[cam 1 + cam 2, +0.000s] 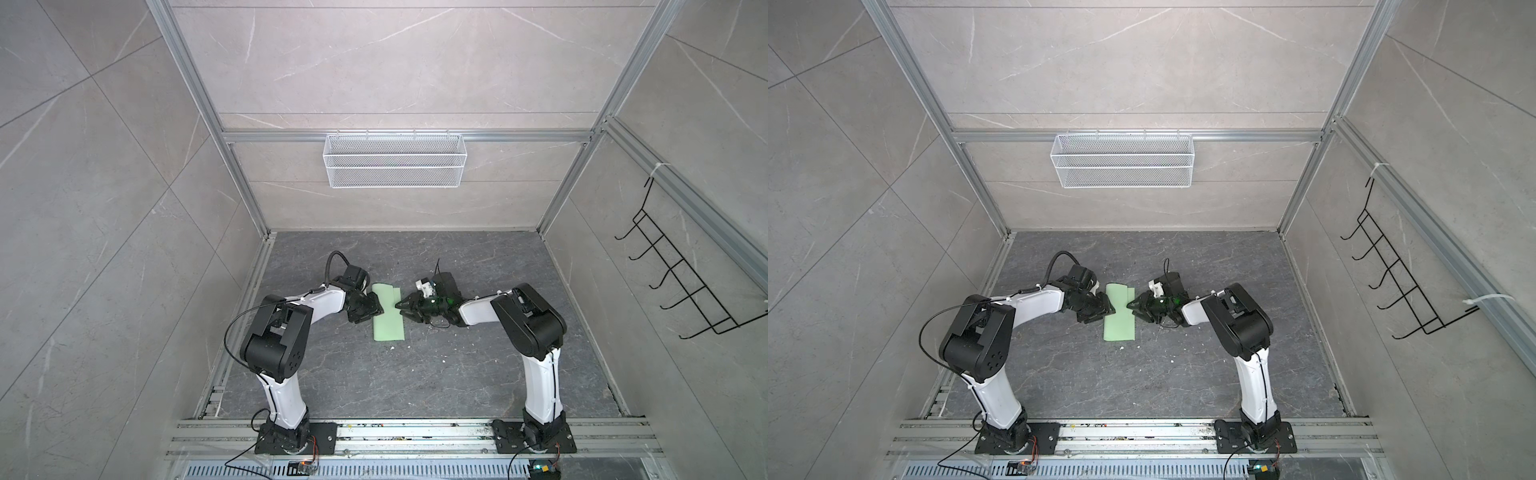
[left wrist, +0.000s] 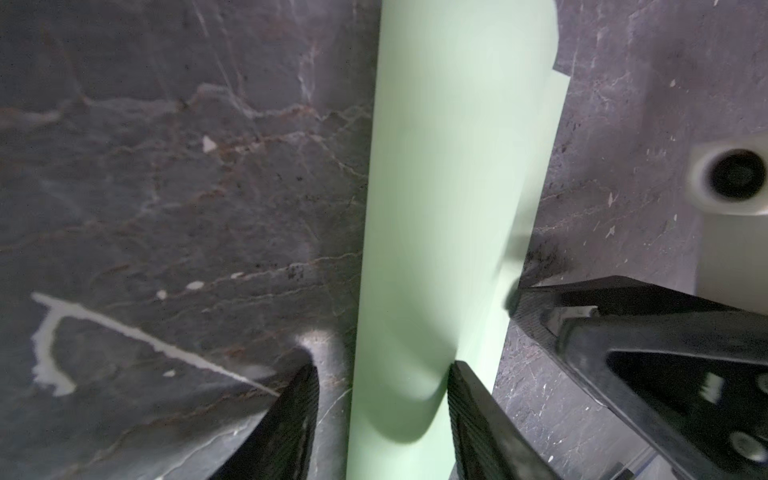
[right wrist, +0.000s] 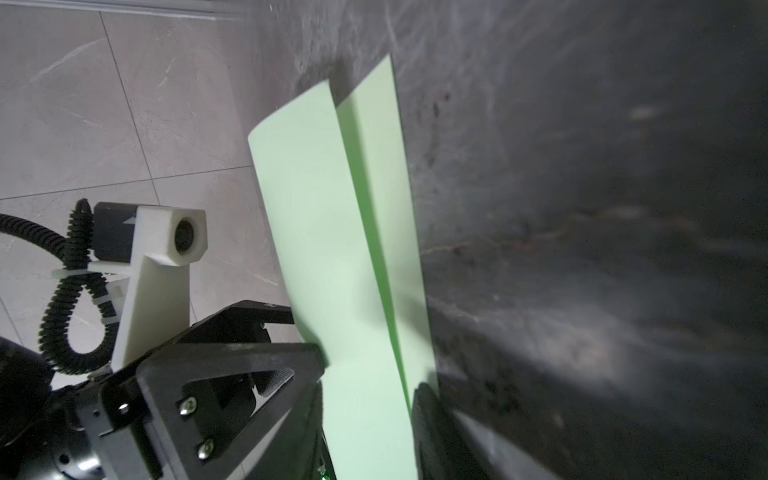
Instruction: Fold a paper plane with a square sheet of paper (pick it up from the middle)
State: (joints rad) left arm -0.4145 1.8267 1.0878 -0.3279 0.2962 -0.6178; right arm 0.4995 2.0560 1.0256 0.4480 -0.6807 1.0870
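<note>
Dark marbled tabletop (image 1: 457, 365), two hands flanking a half-folded green sheet.

Part-open and holding nothing, the left hand (image 2: 382, 368) has one finger over bare stone and the other over paper, so its jaws straddle the rounded left long edge of the square sheet of paper (image 1: 388, 318). That sheet lies doubled into a loose strip between the hands, its long axis running from the robot's side toward the back wall (image 1: 374, 75). At the opposite long edge the right hand (image 1: 402, 311) is likewise apart, with the two uneven free edges loose between its jaws and nothing gripped. Neither arm is nearer. By my judgement, any creasing must follow the strip's length, at the left hand's side.
</note>
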